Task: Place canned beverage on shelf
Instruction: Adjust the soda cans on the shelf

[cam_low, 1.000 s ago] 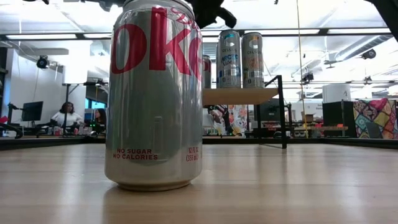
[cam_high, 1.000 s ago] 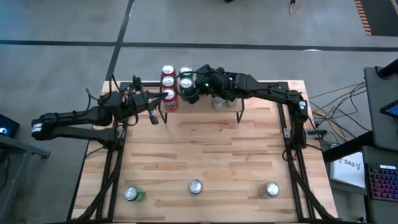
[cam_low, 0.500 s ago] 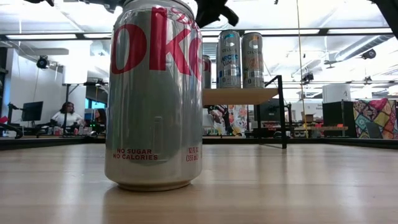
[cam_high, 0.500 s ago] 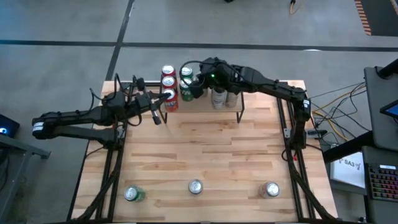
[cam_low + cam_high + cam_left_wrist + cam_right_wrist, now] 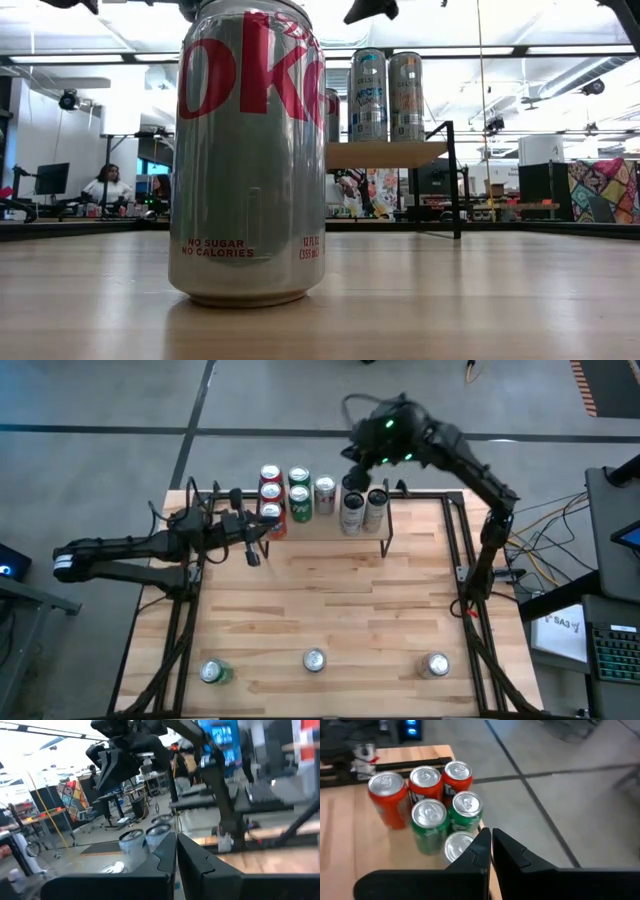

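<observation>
Shelf (image 5: 330, 528) at table's far edge carrying nine upright cans, silver can (image 5: 324, 497) among them, right gripper (image 5: 357, 452) raised beyond its far right end, fingers closed and empty, left gripper (image 5: 250, 550) closed just left of shelf

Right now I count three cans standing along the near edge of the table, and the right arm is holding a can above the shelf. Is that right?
Partly. The three cans along the near edge are there, but the right gripper holds nothing: the right wrist view shows its fingers shut together and empty, raised above the cans on the shelf. The high view shows that arm lifted clear.
</observation>
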{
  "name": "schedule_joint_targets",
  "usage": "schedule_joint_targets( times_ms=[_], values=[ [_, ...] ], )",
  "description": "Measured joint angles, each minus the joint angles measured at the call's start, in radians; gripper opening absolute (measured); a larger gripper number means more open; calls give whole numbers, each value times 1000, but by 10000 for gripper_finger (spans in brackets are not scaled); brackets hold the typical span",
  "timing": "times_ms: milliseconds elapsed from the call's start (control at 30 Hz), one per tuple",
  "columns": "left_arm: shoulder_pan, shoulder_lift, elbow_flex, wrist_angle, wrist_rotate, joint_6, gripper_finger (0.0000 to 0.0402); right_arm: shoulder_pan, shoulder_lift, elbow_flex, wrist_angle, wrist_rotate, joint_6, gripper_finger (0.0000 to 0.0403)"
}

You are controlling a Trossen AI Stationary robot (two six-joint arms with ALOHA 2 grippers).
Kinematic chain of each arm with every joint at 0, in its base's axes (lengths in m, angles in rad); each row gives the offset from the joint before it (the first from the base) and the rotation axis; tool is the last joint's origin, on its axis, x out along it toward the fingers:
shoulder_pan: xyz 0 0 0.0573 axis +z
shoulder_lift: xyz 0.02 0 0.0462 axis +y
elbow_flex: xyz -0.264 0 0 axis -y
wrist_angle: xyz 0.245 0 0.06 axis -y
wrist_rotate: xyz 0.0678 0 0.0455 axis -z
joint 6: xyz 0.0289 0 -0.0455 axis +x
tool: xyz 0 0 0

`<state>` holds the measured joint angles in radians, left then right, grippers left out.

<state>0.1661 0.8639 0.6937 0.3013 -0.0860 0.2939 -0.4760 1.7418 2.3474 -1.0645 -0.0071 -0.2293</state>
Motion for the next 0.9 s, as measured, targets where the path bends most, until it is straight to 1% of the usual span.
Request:
schedule_joint_targets(
  times_ms=[100, 167, 233, 300, 467, 533, 567, 667, 800, 833, 900],
  values=[
    [0, 51, 0, 109, 0, -46, 0, -77, -19, 0, -23, -157, -80, 9],
    [6, 100, 35, 145, -15, -43, 0, -132, -19, -1, -36, -249, -121, 9],
    [21, 160, 110, 120, -29, -39, 0, -188, -13, -13, -41, -320, -158, 9],
    [36, 226, 203, 37, -33, -19, 0, -238, -7, -27, -41, -356, -188, 9],
    [83, 383, 437, -255, -36, 35, 0, -332, -6, -76, -31, -357, -240, 9],
    [102, 424, 500, -327, -37, 53, 0, -363, -4, -91, -36, -351, -218, 9],
    [111, 440, 524, -362, -39, 68, 0, -376, -4, -97, -30, -339, -182, 9],
    [137, 477, 572, -421, -38, 125, 0, -401, -4, -109, 2, -276, -29, 9],
    [185, 506, 617, -437, -35, 226, 0, -420, -4, -115, 3, -152, 49, 9],
    [199, 513, 627, -439, -36, 249, 0, -422, -4, -116, 7, -131, 76, 9],
    [227, 537, 650, -444, -35, 288, 0, -425, -4, -116, 10, -124, 77, 9]
  ],
)
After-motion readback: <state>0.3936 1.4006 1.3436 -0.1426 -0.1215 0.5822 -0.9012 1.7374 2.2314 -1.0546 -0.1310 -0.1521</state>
